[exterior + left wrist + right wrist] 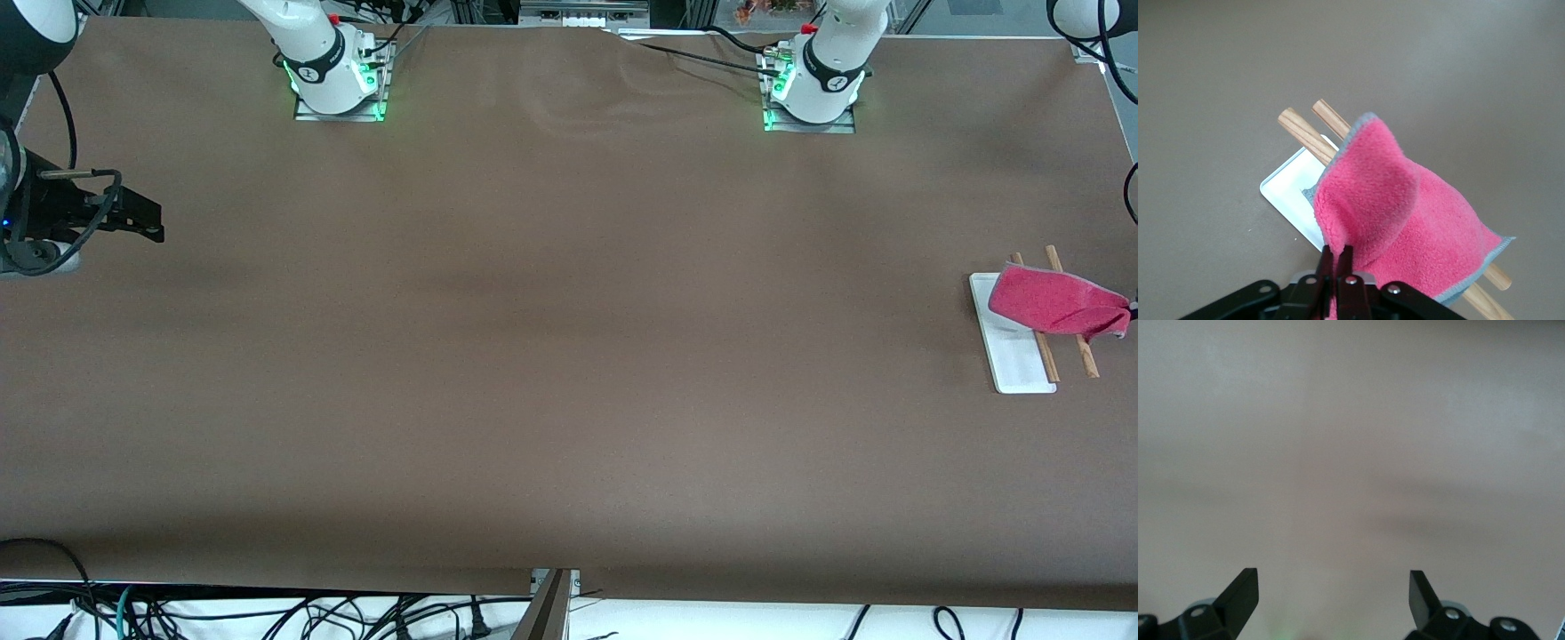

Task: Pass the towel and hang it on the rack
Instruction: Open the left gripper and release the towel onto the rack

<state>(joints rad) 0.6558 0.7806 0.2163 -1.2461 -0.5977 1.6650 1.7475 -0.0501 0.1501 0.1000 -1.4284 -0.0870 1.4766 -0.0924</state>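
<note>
The pink-red towel (pixel 1053 302) lies draped across the two wooden rods (pixel 1086 357) of the rack, whose white base (pixel 1009 356) stands at the left arm's end of the table. In the left wrist view my left gripper (pixel 1338 257) is shut on a fold of the towel (pixel 1405 213), just above the rods (pixel 1305 133) and the base (pixel 1288 190). In the front view it is almost wholly outside the picture. My right gripper (pixel 156 224) waits open and empty over the right arm's end of the table; it also shows in the right wrist view (pixel 1333 587).
Brown table cover (pixel 569 356) all around the rack. The table's end edge lies close beside the rack. Cables hang below the table edge nearest the front camera.
</note>
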